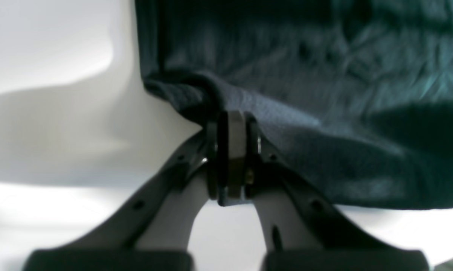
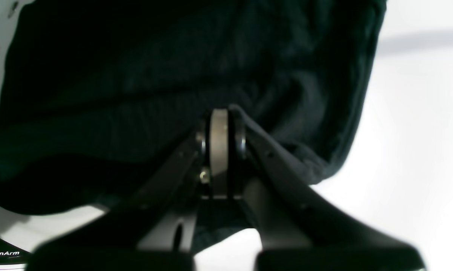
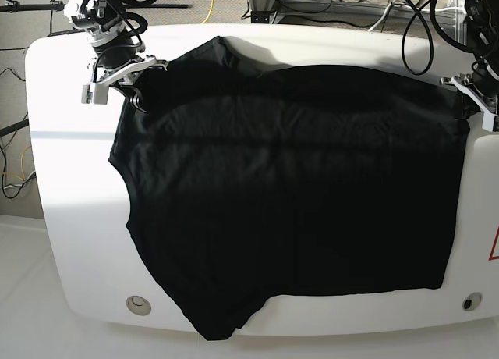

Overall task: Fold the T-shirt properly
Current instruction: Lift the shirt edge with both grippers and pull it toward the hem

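Observation:
The black T-shirt lies spread over the white table, its plain side up and no print showing. My left gripper is at the shirt's far right corner in the base view. In the left wrist view it is shut on a bunched fold of the shirt's edge. My right gripper is at the far left corner. Its wrist view shows it shut on dark cloth that drapes over one finger. A sleeve or corner hangs toward the table's front edge.
Cables and stands crowd the floor behind the table. Two round fittings sit in the front corners. A red mark shows at the right edge. White table surface runs along the left side and the front.

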### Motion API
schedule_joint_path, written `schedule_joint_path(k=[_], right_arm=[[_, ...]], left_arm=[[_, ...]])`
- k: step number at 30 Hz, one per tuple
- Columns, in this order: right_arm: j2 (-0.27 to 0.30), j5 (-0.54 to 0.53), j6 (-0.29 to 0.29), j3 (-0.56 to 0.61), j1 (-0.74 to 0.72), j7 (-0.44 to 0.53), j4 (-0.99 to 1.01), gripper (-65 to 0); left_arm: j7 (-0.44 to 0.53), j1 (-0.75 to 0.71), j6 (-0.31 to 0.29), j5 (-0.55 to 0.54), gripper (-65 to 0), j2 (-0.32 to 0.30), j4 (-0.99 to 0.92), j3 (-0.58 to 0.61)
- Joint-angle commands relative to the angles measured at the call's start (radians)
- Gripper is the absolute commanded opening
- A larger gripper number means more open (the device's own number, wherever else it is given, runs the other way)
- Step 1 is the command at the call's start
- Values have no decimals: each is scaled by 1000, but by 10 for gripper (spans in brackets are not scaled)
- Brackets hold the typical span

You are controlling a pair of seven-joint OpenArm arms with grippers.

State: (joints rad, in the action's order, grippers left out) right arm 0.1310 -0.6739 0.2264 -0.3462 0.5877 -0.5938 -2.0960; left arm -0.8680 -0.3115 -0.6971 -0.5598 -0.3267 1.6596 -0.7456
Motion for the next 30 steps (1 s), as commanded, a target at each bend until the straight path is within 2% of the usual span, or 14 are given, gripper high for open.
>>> schedule_joint_path(k=[1, 11, 19, 30], right_arm=[[10, -8, 7, -6, -7, 24, -21, -650], [13, -35, 11, -5, 6, 45, -26, -650], [25, -96, 13, -10, -48, 41, -10, -650], [18, -74, 28, -12, -303, -49, 150, -650]], left_arm=[[15, 22, -1, -15, -650, -22, 32, -11], [-38, 79, -1, -20, -650, -38, 37, -13], [-69, 108, -1, -20, -650, -37, 24, -17], [-78, 218, -1, -19, -650, -36, 10, -23]])
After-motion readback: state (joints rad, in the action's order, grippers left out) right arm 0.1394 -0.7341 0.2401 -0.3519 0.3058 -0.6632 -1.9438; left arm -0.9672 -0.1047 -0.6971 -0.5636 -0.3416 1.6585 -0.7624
